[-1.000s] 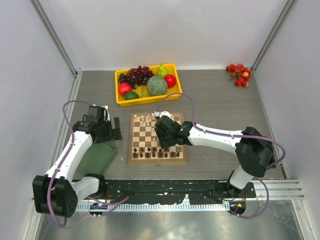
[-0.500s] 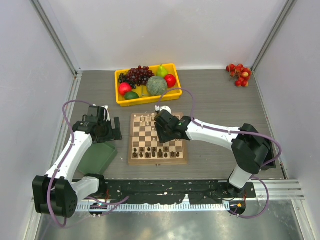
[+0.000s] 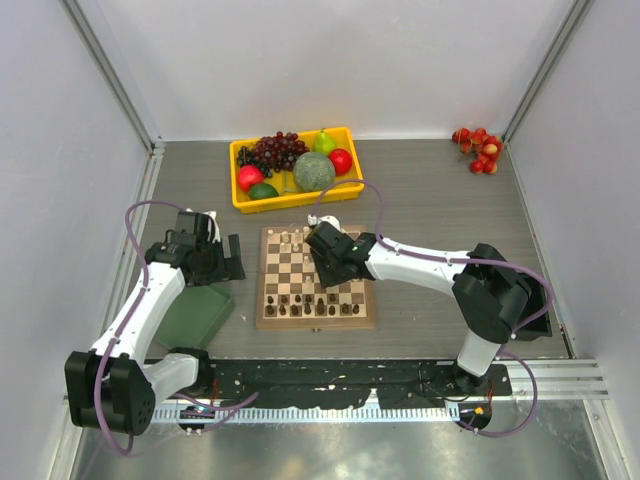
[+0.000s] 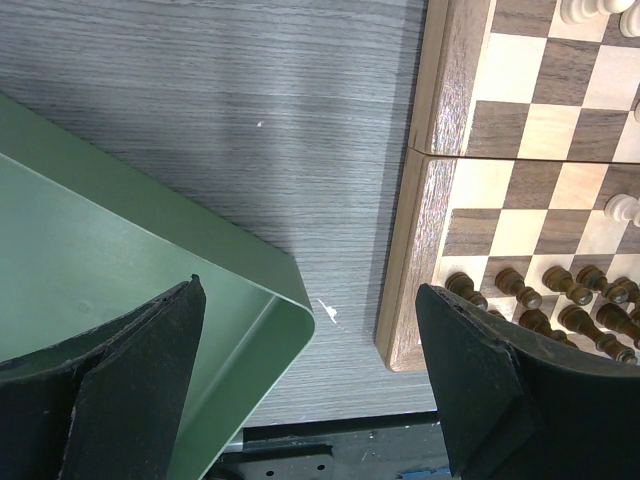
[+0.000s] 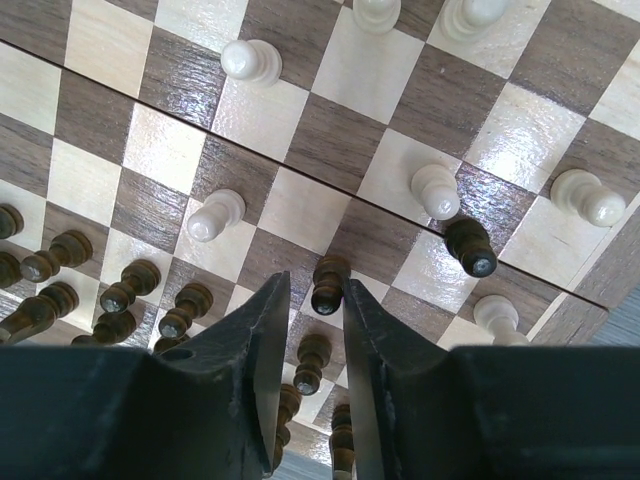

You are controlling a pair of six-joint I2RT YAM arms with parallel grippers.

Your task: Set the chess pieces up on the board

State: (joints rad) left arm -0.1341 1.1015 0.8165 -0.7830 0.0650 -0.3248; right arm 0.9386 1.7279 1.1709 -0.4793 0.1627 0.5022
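Note:
The board [image 3: 266, 318] lies mid-table. Dark brown chess pieces [image 3: 310, 304] fill its near rows and a few cream pieces [image 3: 292, 239] stand at the far edge. My right gripper [image 3: 322, 262] hovers low over the board's middle. In the right wrist view its jaws [image 5: 315, 285] are a narrow gap apart on either side of a lone dark pawn [image 5: 328, 272] standing on its square; it looks open. Another stray dark pawn [image 5: 470, 248] and cream pawns [image 5: 215, 212] stand nearby. My left gripper [image 3: 226, 262] is wide open and empty [image 4: 312, 290] left of the board [image 4: 425, 180].
A green flat tray [image 3: 195, 315] sits under my left gripper and shows in the left wrist view [image 4: 100, 250]. A yellow tray [image 3: 290, 203] of fruit stands behind the board. Small red fruits [image 3: 477, 150] lie at the far right corner. Walls enclose the table.
My right gripper has moved only a little farther across the board, to the lone dark pawn. The left arm has not moved.

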